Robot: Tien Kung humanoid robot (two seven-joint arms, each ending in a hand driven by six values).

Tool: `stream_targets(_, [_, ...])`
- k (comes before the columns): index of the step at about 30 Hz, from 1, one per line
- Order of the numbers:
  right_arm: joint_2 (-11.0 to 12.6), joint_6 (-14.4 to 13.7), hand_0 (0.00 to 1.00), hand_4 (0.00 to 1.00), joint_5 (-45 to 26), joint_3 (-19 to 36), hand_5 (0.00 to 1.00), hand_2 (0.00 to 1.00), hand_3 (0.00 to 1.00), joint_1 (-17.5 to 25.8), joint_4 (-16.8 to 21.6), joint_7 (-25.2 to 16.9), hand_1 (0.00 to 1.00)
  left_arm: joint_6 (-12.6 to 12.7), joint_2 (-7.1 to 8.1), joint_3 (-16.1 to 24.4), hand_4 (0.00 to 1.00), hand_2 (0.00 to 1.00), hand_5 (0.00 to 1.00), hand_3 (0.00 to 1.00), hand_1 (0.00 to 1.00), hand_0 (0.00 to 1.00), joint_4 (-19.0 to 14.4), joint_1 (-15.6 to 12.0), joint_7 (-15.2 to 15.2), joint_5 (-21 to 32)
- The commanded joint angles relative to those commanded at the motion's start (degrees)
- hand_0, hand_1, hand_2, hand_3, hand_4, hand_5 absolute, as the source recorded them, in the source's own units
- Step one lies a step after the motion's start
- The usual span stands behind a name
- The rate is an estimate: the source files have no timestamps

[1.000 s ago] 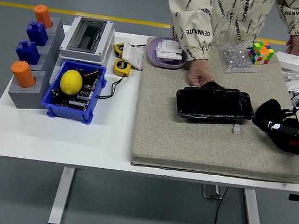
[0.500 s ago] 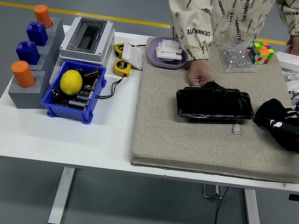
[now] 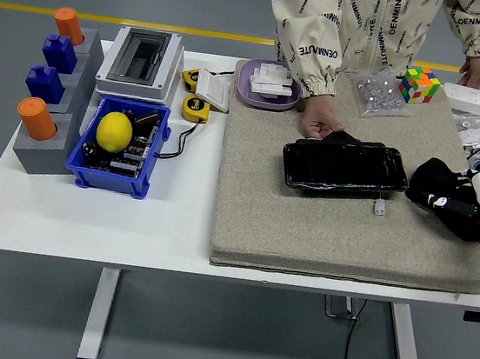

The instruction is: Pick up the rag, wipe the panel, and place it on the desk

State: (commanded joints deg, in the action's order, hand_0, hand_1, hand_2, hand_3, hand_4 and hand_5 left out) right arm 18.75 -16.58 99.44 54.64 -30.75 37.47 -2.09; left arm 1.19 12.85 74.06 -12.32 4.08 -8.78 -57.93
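While you look down over the white table [image 3: 87,213], you can see the robot's right hand [image 3: 457,209] at the right side of the flat grey felt mat [image 3: 304,231]. That white hand lies on the soft black rag [image 3: 432,184], which sits bunched up on the mat just to the right of the shiny black panel [image 3: 344,168]. The rag is so dark that you cannot tell if the fingers are closed on the cloth or only resting on it. The rag is close to the panel but does not touch it. A small white plug [image 3: 380,207] lies on the mat just near the panel's right corner. At the far side a person in a pale printed jacket [image 3: 364,24] stands by the table, and one of the person's hands [image 3: 320,119] presses down on the far left edge of the panel. The other hand [image 3: 476,70] rests far off to the right. Near it sit a bright colour cube [image 3: 420,84] and a clear bag of small metal bits [image 3: 375,93]. On the left side of the table you see a blue plastic bin [image 3: 83,169] holding a yellow lemon [image 3: 114,131], a grey and white box with a dark window [image 3: 140,62], and a purple tray [image 3: 244,88].
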Motion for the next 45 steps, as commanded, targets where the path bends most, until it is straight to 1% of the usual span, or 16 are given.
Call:
stream_targets(3, [0.17,-0.57,0.658,0.998,-0.04,-0.16,0.604,0.689,0.711,-0.12,-0.13,-0.45,0.625,0.0,-0.05,0.07,0.634,0.638,0.448,0.561,0.636,0.604,-0.01,0.06,0.0,-0.05])
stream_targets(4, [0.22,-0.88,0.619,0.998,-0.05,-0.22,0.577,0.67,0.665,-0.17,-0.19,-0.58,0.607,0.0,-0.07,0.09,0.634,0.637,0.446,0.561,0.636,0.605,0.0,0.08,-0.01,-0.06])
stream_targets(10, [0.36,-2.37,0.619,0.998,-0.19,-0.27,0.577,0.67,0.665,-0.23,-0.33,-1.19,0.607,0.0,-0.2,0.24,0.634,0.637,0.446,0.561,0.636,0.605,0.03,0.08,-0.03,-0.09])
stream_targets(11, [0.38,-2.68,0.579,0.998,-0.1,-0.24,0.535,0.652,0.595,-0.22,-0.32,-1.27,0.589,-0.03,-0.22,0.25,0.634,0.637,0.448,0.561,0.638,0.604,0.03,0.11,-0.03,-0.09])
stream_targets(16, [0.3,-3.7,0.579,0.998,0.2,-0.12,0.535,0.652,0.595,-0.17,-0.77,-1.35,0.589,-0.02,-0.25,0.29,0.634,0.637,0.448,0.561,0.638,0.604,-0.04,0.19,-0.02,-0.09])
stream_targets(17, [0.28,-3.76,0.562,0.998,0.27,-0.07,0.502,0.643,0.585,-0.16,-0.93,-1.32,0.578,-0.02,-0.25,0.31,0.633,0.637,0.445,0.561,0.636,0.604,-0.05,0.2,-0.02,-0.1])
stream_targets(22, [0.17,-3.72,0.562,0.998,0.43,-0.01,0.502,0.643,0.585,0.1,-1.3,-1.17,0.578,0.0,-0.24,0.45,0.633,0.637,0.445,0.561,0.636,0.604,-0.09,0.22,-0.01,-0.18])
stream_targets(23, [0.13,-3.57,0.564,0.998,0.46,-0.02,0.508,0.643,0.612,0.18,-1.33,-1.08,0.58,0.0,-0.25,0.45,0.633,0.637,0.447,0.561,0.636,0.605,-0.1,0.22,-0.01,-0.18])
stream_targets(25, [0.05,-3.44,0.564,0.998,0.48,-0.09,0.508,0.643,0.612,0.28,-1.51,-1.06,0.58,0.0,-0.25,0.42,0.633,0.637,0.447,0.561,0.636,0.605,-0.11,0.23,-0.01,-0.14])
stream_targets(30, [-0.26,-3.7,0.569,0.998,0.22,-0.03,0.512,0.647,0.624,0.32,-3.04,-1.26,0.584,-0.01,-0.3,0.3,0.631,0.637,0.446,0.56,0.637,0.605,-0.15,0.3,-0.01,-0.05])
stream_targets(34, [-0.37,-4.29,0.569,0.998,0.31,-0.05,0.512,0.647,0.624,0.21,-3.17,-1.31,0.584,-0.01,-0.35,0.24,0.631,0.637,0.446,0.56,0.637,0.605,-0.12,0.25,-0.02,-0.03])
stream_targets(35, [-0.42,-4.4,0.572,0.998,0.3,-0.02,0.485,0.648,0.601,0.12,-3.18,-1.32,0.583,0.0,-0.36,0.26,0.632,0.637,0.446,0.56,0.636,0.605,-0.1,0.24,-0.02,-0.02])
stream_targets(40, [-0.66,-4.93,0.572,0.998,0.19,0.16,0.485,0.648,0.601,-0.2,-3.34,-1.51,0.583,-0.03,-0.34,0.12,0.632,0.637,0.446,0.56,0.636,0.605,-0.16,0.37,-0.01,0.05])
stream_targets(41, [-0.78,-5.01,0.57,0.998,0.17,0.18,0.46,0.646,0.594,-0.24,-3.55,-1.56,0.581,-0.02,-0.34,0.15,0.632,0.635,0.446,0.56,0.636,0.605,-0.19,0.39,0.0,0.04])
stream_targets(45, [-1.26,-5.14,0.57,0.998,0.13,0.35,0.46,0.646,0.594,-0.34,-4.11,-1.61,0.581,-0.01,-0.35,0.2,0.632,0.635,0.446,0.56,0.636,0.605,-0.15,0.35,-0.02,0.03])
